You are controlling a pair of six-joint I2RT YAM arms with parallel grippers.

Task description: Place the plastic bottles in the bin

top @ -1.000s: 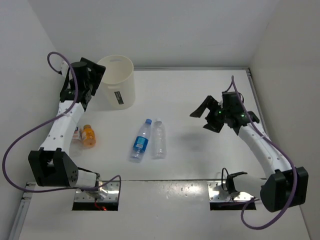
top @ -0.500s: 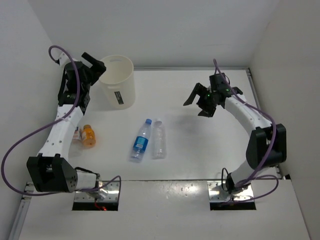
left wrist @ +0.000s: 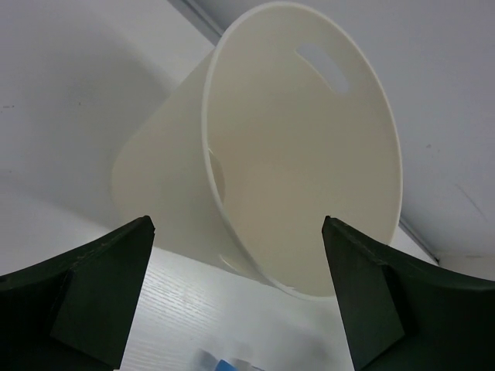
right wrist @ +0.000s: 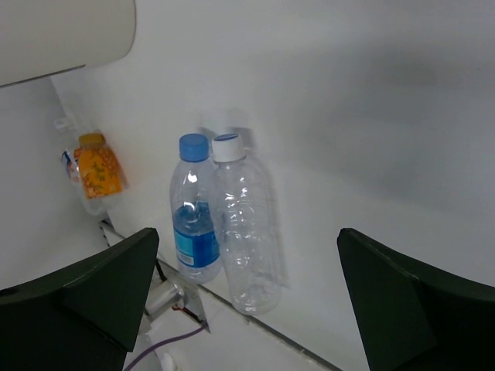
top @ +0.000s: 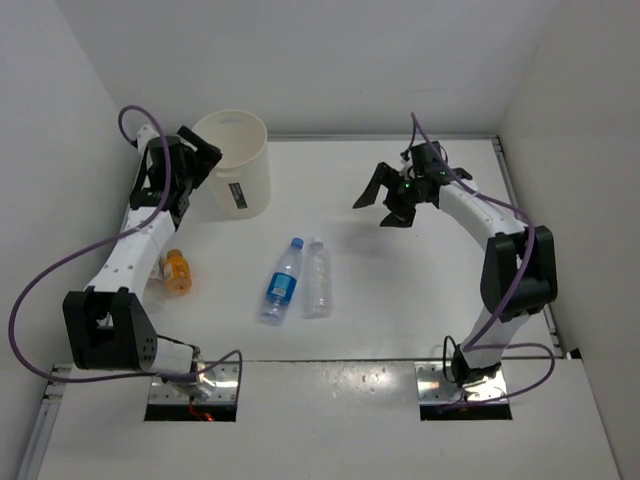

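You're working in a robotics lab cell: plain white walls [top: 300, 60] box in a white table [top: 400, 290] on three sides. The left arm [top: 125, 248] and right arm [top: 470, 210] stand bolted to metal plates [top: 435, 385] at its near edge, with purple cables [top: 50, 275] looping loose.

Open white table [top: 400, 290] separates the right gripper [top: 383, 198] from the blue-labelled bottle [top: 282, 283] and plain clear bottle [top: 318, 279], lying touching at centre; the left arm [top: 130, 245] runs just beside the orange bottle [top: 176, 272], and the left gripper [top: 200, 152] crowds the left side of the open-topped bin [top: 240, 165].
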